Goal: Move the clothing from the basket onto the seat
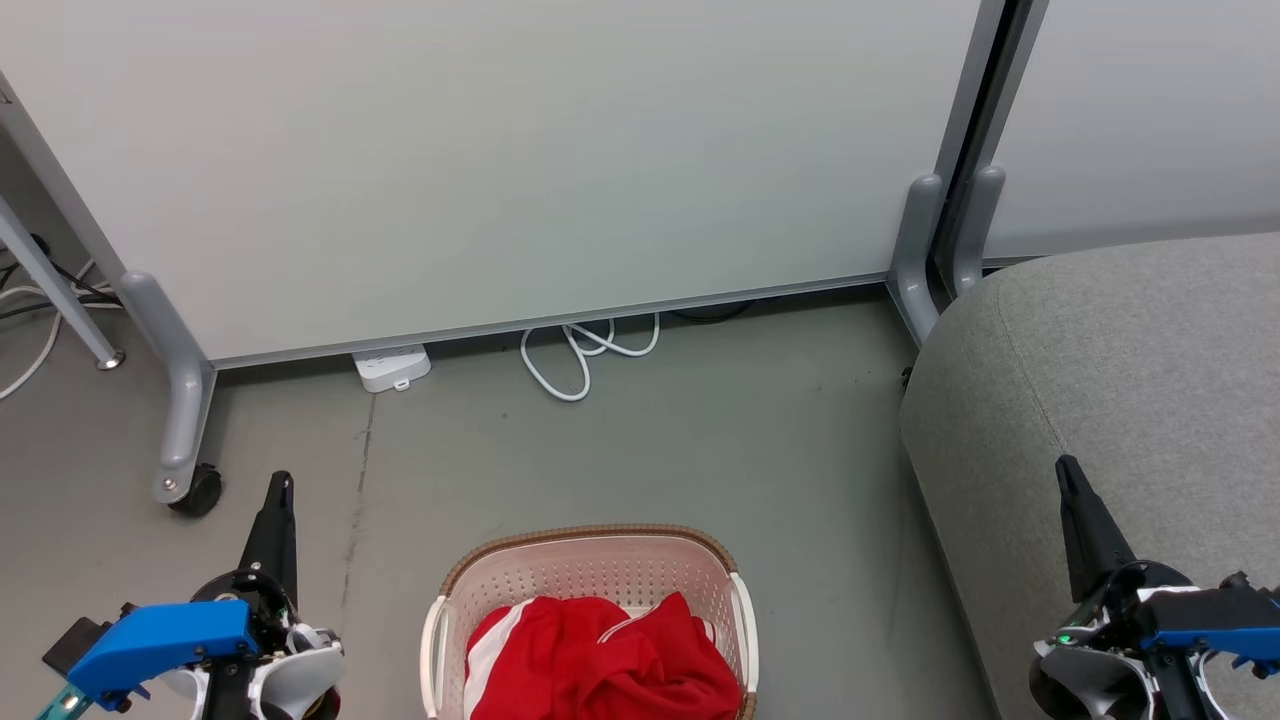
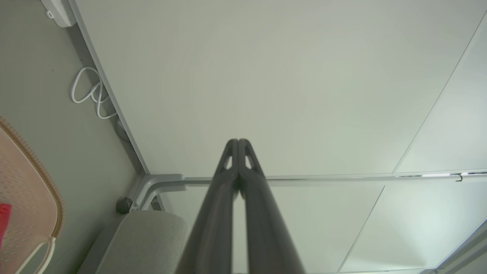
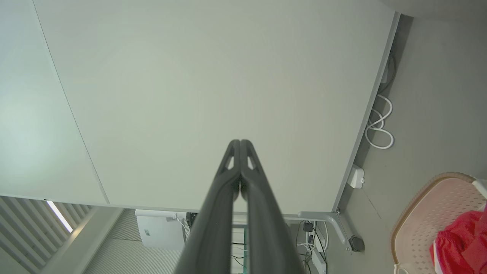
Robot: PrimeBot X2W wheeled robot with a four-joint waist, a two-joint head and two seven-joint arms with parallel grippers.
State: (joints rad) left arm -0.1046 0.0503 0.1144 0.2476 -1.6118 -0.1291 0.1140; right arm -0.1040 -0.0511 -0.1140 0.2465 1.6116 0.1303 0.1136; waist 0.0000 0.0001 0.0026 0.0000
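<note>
- left claw point(image 1: 281, 488): 2 long dark fingers pressed together, closed on nothing. Hangs over bare floor point(image 1: 640, 440), left of the basket point(image 1: 590, 536) and apart from it.
- right claw point(image 1: 1070, 476): also closed, empty. Shows in front of the grey upholstery of the seat point(image 1: 1130, 350), right of the basket.
- both wrist views: fingertips meet tip to tip, pointing at the white partition panel point(image 1: 500, 150), nothing between them.
- clothing point(image 1: 600, 660): red heap inside the basket, filling its near part. A white stripe shows on the heap's left side. The basket's far inner wall is bare. None on the seat, so the task looks unstarted.
- basket stands on the floor between the 2 claws, near the seat's rounded corner, not touching it.
- handling, judged: soft, limp, light fabric with no stiffness, so it will sag and trail below the claw. Not fragile. A shallow pinch could slip off.
- grip point, judged: the raised fold on top of the heap, right of centre, where the fabric bunches. The claw has to open first, then bite deep across the fold. Flat single layers against the wall are poor targets.
- risks, judged: 2 garments tangled and rising together, a trailing hem catching the rim or a handle, the light basket dragging along.
- writing: no brand, label or readable text in any view; the basket's bottom is covered by fabric. The power strip point(image 1: 392, 367) and looped white cable point(image 1: 585, 352) at the panel's foot show no legible marks.
</note>
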